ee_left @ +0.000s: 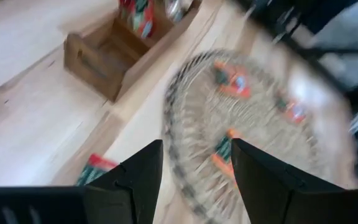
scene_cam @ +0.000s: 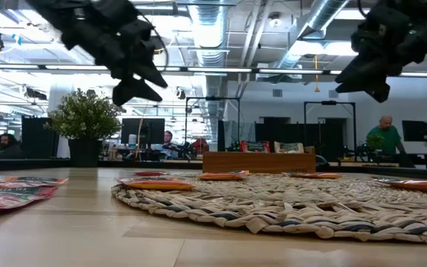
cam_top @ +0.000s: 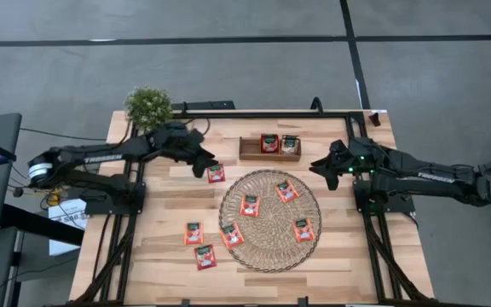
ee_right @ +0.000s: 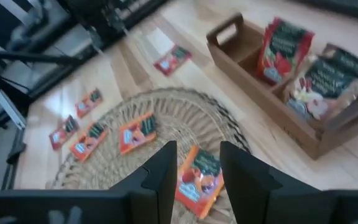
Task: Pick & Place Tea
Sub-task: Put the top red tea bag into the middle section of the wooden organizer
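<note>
Several red-orange tea sachets lie on the round woven mat (cam_top: 269,247), among them one at mid-left (cam_top: 250,205) and one nearer the back (cam_top: 286,190). Three more lie on the bare wood: one (cam_top: 216,174) behind the mat's left edge and two (cam_top: 193,233) at its front left. A few sachets (ee_right: 278,50) stand in the wooden tray (cam_top: 247,153). My left gripper (cam_top: 210,160) hovers open and empty just beside the sachet behind the mat; its fingers (ee_left: 143,174) frame the mat. My right gripper (cam_top: 317,167) hangs open and empty over the mat's back right edge, and its fingers (ee_right: 160,174) stand apart.
A small potted plant (cam_top: 148,106) stands at the table's back left corner. Black frame rails (cam_top: 373,247) run along both sides of the table. In the low view both grippers (scene_cam: 136,78) hang well above the tabletop, and people sit in the room behind.
</note>
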